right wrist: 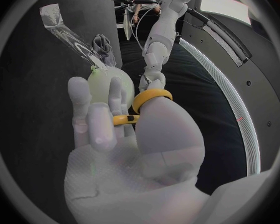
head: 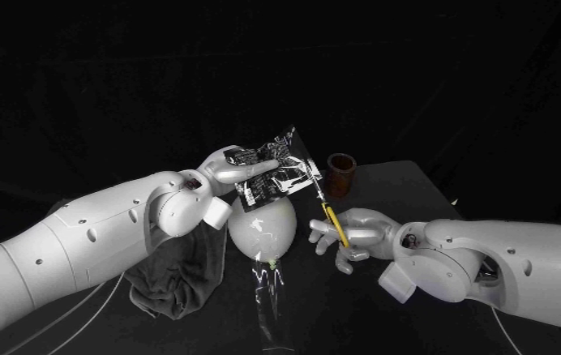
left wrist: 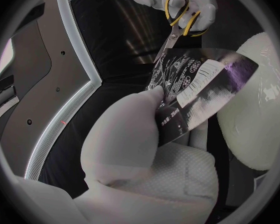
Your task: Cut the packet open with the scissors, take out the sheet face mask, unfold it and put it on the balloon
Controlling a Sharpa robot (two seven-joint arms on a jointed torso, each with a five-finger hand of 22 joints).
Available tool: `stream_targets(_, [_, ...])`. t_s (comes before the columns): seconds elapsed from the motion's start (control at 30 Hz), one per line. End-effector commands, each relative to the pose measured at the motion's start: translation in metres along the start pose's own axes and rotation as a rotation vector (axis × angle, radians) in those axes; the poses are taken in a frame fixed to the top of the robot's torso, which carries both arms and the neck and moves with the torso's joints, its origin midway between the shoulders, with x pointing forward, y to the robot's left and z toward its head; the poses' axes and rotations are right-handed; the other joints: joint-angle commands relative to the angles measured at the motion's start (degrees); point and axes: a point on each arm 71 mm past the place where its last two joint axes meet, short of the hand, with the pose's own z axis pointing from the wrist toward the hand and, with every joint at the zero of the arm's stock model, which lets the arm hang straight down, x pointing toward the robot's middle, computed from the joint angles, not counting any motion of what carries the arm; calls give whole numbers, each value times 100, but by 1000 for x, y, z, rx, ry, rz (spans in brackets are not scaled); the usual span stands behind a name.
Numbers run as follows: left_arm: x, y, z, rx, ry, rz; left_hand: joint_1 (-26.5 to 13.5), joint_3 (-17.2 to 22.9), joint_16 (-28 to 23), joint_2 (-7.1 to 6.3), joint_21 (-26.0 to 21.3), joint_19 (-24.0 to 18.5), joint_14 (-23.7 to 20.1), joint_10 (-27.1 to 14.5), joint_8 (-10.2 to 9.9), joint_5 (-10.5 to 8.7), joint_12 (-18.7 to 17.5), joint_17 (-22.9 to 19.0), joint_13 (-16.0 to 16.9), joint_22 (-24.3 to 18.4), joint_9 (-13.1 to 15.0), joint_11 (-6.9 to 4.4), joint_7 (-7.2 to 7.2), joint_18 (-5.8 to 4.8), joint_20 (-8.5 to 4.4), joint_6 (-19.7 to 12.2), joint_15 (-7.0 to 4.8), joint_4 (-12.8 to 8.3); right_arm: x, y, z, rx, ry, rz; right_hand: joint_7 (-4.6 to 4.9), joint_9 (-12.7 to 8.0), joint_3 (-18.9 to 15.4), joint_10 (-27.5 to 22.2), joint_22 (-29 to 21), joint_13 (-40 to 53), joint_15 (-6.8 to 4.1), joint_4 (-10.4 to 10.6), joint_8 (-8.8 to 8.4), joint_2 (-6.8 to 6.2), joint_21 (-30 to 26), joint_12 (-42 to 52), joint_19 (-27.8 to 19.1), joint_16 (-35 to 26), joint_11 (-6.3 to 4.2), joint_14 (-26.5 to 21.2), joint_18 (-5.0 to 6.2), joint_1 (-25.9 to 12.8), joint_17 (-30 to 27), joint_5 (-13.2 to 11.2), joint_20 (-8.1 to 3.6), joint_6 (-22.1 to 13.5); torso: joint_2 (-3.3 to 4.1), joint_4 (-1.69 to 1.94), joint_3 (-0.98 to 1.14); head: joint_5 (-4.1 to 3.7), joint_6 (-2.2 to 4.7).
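- The counter (head: 404,185) is black, and the room round it lies in darkness in the head view.
- A brown tube-shaped holder (head: 341,173) stands upright near the frame's middle, just right of the packet.
- A dark cloth (head: 175,278) lies crumpled at lower left, beside the balloon and partly under the left arm.
- A clear plastic piece (head: 271,310) runs from the balloon's base toward the bottom edge.
- The white balloon (head: 262,227) sits at centre. The packet (head: 278,170) is held in the air just above it and covers its top.
- The left hand (head: 232,167) pinches the packet's left end, and its fingers hide part of the print.
- The right hand (head: 351,237), right of centre, holds the yellow-handled scissors (head: 331,213). Their blades point up and meet the packet's lower right edge. I cannot tell whether the blades are parted.
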Motion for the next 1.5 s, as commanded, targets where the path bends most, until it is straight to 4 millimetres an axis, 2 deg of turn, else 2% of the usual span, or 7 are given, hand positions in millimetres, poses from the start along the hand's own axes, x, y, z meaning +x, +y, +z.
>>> stream_targets(0.03, [6,-1,1,14,49,16,-21,31,38,39,28,13,30,38,17,16,11,4,9,9,328,-2,4,71,-39,49,-6,-59,-1,2,0,-12,9,-13,-54,118,-108,1388,233,181,-95,0,142,114,358,193,223,222,59,160,-150,59,353,-9,-78,157,-1,0,0,8,-18])
stream_targets(0.5, [3,-1,0,14,37,20,-31,30,47,42,37,12,32,48,20,15,10,17,9,14,336,-4,1,70,-40,54,-9,-66,-4,2,-3,-16,-10,-26,-99,414,-618,1197,438,742,-155,-3,293,328,609,540,326,347,17,233,-199,210,557,-11,-162,77,-1,1,2,5,-22])
stream_targets(0.63, [3,-1,0,14,36,20,-31,30,47,42,37,12,32,48,20,15,10,17,9,14,336,-4,1,70,-40,54,-9,-66,-3,3,-3,-26,-20,-21,133,355,-825,559,323,572,12,0,-26,346,378,107,152,161,209,89,-182,215,250,-14,-68,-402,1,0,3,-9,-11])
stream_targets(0.73, [3,-1,0,14,36,20,-33,31,49,43,39,12,33,50,21,15,10,20,9,15,338,-5,1,70,-41,56,-10,-68,-2,4,-3,-32,-27,-17,433,264,-832,-292,207,155,267,28,-372,230,148,-526,-36,-131,566,-161,-199,140,-237,-6,101,-912,1,-1,1,-11,-9])
stream_targets(0.9, [4,-1,0,13,41,22,-33,31,49,43,39,12,33,50,21,15,10,20,9,15,338,-5,1,70,-41,56,-10,-68,-1,6,-1,-41,-39,-11,656,166,-237,-786,232,-515,476,67,-633,-210,148,-826,-108,-144,794,-285,-174,-98,-360,27,314,-1225,2,0,2,-33,14])
stream_targets(1.1, [5,-1,1,14,47,29,-35,31,53,44,43,12,33,54,23,15,10,25,9,18,341,-6,1,70,-42,58,-11,-72,0,6,1,-42,-44,-5,701,131,305,-811,269,-918,515,69,-682,-496,191,-797,-134,-111,801,-328,-114,-313,-412,-12,420,-1268,-3,5,2,-30,11])
stream_targets(1.5, [9,-1,1,16,73,83,-35,33,61,41,53,12,33,61,24,16,7,37,8,23,349,-8,1,71,-46,60,-14,-89,4,8,3,-48,-37,2,698,114,475,-767,286,-1112,520,70,-679,-564,213,-779,-148,-92,801,-343,-99,-397,-439,-11,447,-1238,2,1,1,-42,13])
